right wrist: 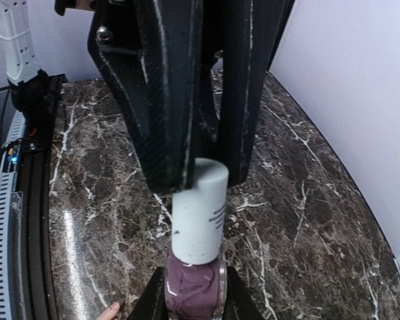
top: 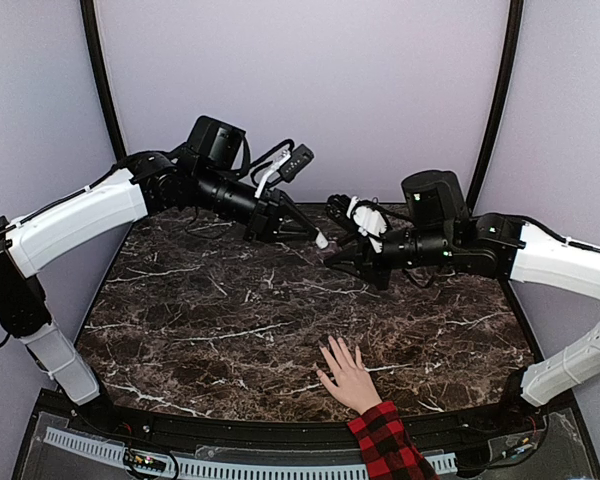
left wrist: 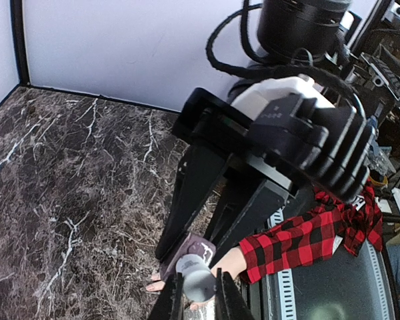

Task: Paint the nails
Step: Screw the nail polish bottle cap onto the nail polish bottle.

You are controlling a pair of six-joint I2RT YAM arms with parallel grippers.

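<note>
Nails lie on a hand flat at the near edge of the worktop: tiny, hard, ringed by soft skin, likely wanting a light stroke, no grasp. Left gripper clamps the white cap; right gripper clamps the polish bottle.

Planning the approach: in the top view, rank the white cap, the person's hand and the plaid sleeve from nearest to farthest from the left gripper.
1. white cap, held in the left gripper, mid-table toward the back.
2. hand, flat near the front edge.
3. plaid sleeve, in front of the hand, past the edge.
</note>
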